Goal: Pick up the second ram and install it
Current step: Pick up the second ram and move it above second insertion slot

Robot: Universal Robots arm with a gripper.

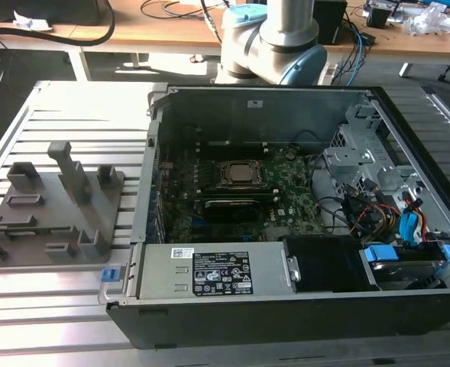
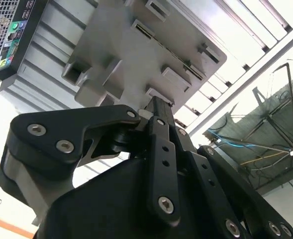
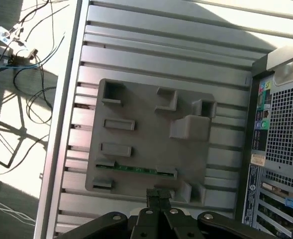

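The second ram is a thin green stick that stands on edge in a slot of the grey fixture plate, on the side nearest my gripper. In the first wrist view my gripper hovers above the plate's edge, a short way from the stick and apart from it. Its black fingers are pressed together with nothing between them. The large green motherboard lies inside the open computer case, with the CPU socket at its middle.
The grey fixture plate lies on the ribbed metal table at the exterior view's left of the case. Raised blocks stick up from the plate. Cables and blue connectors crowd the case's right side. A black card lies near the socket.
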